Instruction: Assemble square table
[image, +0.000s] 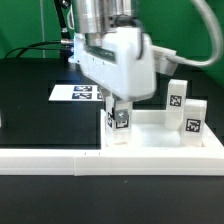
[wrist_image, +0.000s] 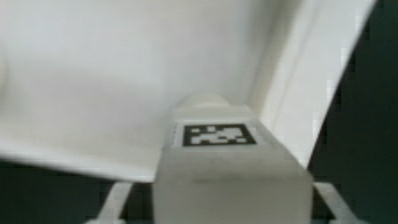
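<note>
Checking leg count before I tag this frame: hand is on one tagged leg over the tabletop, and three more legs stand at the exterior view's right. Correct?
Not quite: two legs stand there, not three. The exterior view shows one leg and another leg at its right. The rest holds: the hand grips a tagged leg over the white tabletop; the wrist view shows that leg between the fingers.

Black table (image: 30, 110) apparently bears marker board (image: 78, 94), rail (image: 60, 158).
</note>
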